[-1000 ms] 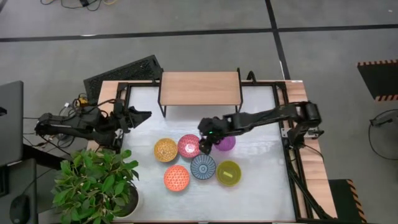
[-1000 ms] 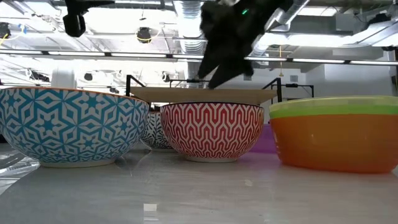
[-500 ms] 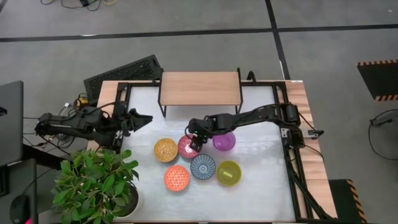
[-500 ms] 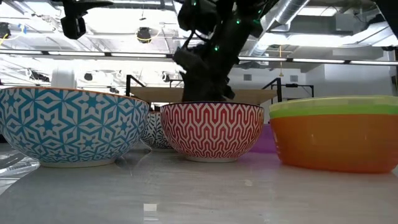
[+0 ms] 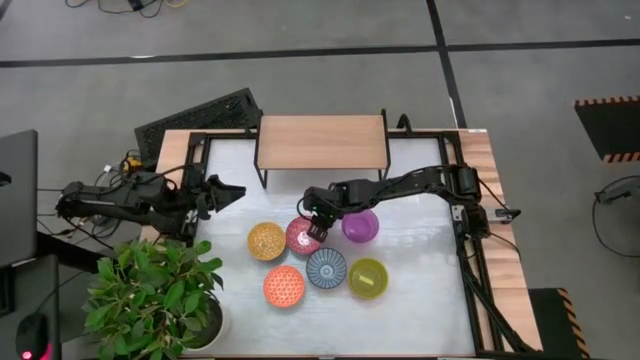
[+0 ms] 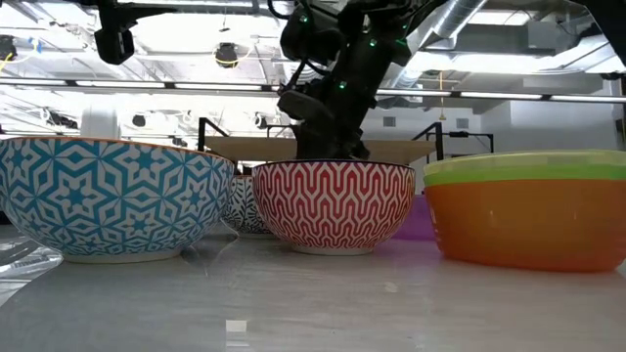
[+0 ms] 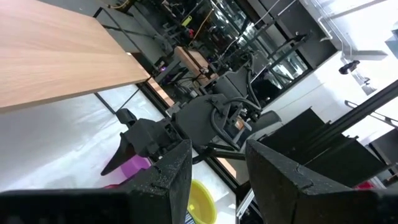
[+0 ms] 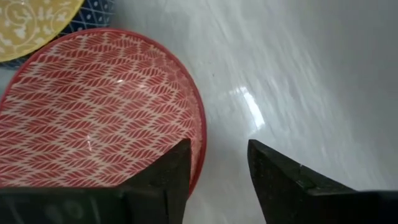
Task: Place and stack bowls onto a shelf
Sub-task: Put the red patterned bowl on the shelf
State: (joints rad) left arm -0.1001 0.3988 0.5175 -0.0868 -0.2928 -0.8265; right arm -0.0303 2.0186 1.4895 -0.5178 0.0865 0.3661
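Both arms are built from matte black segmented links with exposed black cabling along the joints. The right arm (image 5: 400, 188) carries small green indicator lights near its wrist. Each gripper ends in two flat, blunt black fingers (image 8: 168, 177) with a textured plastic finish; left arm (image 5: 130, 200) identical

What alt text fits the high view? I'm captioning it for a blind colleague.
The right pincer straddles the rim of the pink bowl, fingers apart, among six bowls clustered on the white table. The wooden shelf behind them is bare, and the left pincer waits open at the table's left edge.
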